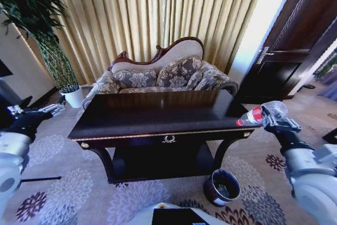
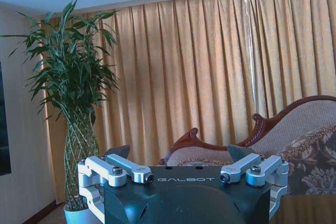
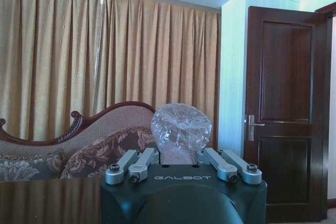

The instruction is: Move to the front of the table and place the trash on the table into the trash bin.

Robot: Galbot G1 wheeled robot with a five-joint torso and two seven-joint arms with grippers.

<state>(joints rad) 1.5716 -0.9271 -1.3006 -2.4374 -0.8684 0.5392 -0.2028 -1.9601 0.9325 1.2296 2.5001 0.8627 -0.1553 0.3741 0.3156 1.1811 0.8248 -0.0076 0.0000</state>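
The right gripper pinched the clear plastic bottle just off the table's right edge, its long axis roughly level, red cap toward the table. The trash bin stood on the floor below, left of that gripper. The left gripper hung spread beyond the left edge.

Home living room, ornate sofa, gold curtains, floral carpet

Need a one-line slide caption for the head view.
Right hand holds the bottle beside the table, above the trash bin.
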